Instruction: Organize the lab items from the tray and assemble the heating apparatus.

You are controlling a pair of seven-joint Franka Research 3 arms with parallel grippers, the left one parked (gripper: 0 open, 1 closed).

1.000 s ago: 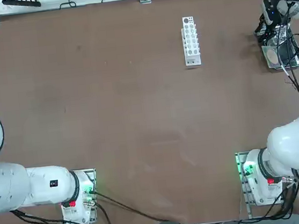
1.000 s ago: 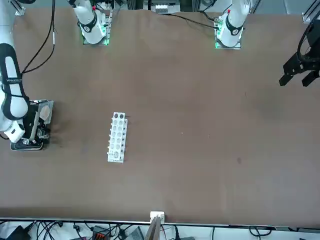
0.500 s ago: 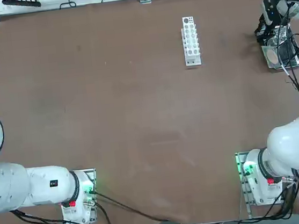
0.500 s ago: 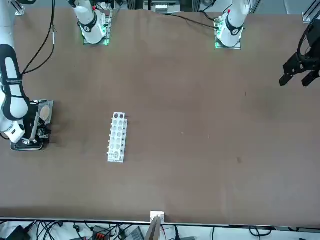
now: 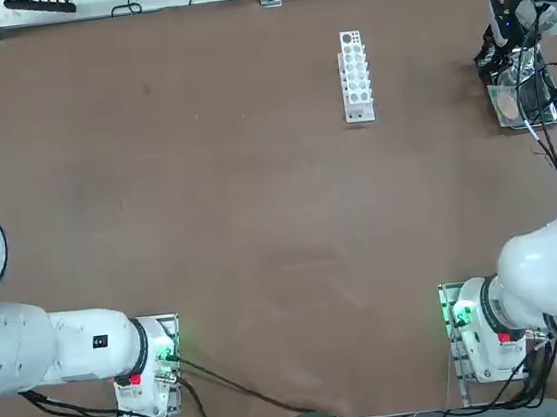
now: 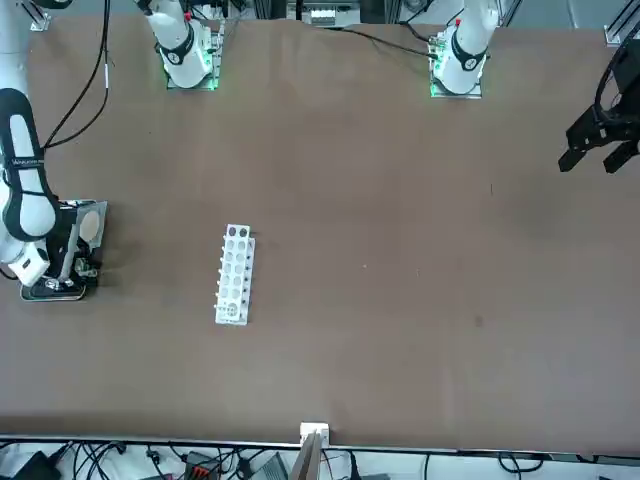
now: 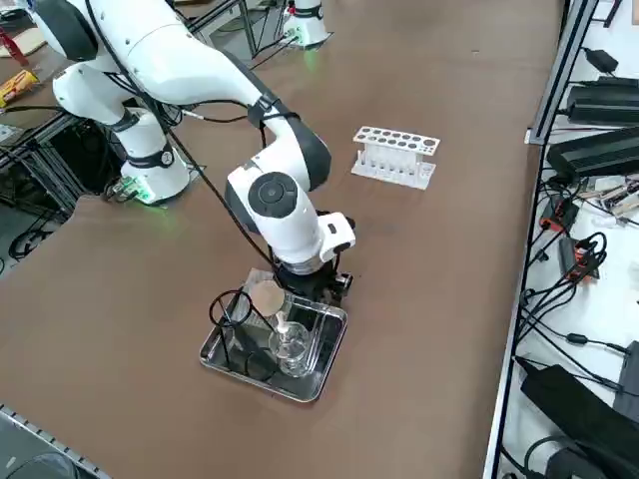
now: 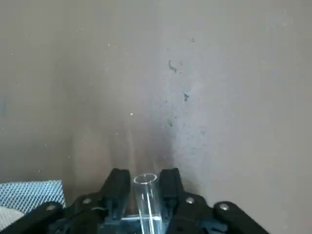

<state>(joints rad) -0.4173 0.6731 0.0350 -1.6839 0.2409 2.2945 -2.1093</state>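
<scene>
The shiny metal tray (image 7: 262, 384) lies at the table's right edge (image 5: 550, 117). It holds the small clear glass burner (image 7: 290, 346), the black wire ring stand (image 7: 232, 314) and the grey mesh with a tan disc (image 7: 268, 296). My right gripper (image 7: 312, 284) reaches down over the tray's far end. In the wrist view its black fingers (image 8: 119, 185) stand on either side of an upright clear glass tube (image 8: 145, 195). The gripper (image 8: 145, 178) is open, with only a sliver of gap on each side of the tube. A corner of the mesh (image 8: 29, 192) shows beside it.
A white holed test tube rack (image 5: 355, 75) stands on the brown table towards the far side, well left of the tray (image 7: 395, 155). Cables and power units run along the table's far edge (image 7: 574, 249).
The right wrist shifts only slightly over the tray. The tray, its contents and the rack stay where they were.
</scene>
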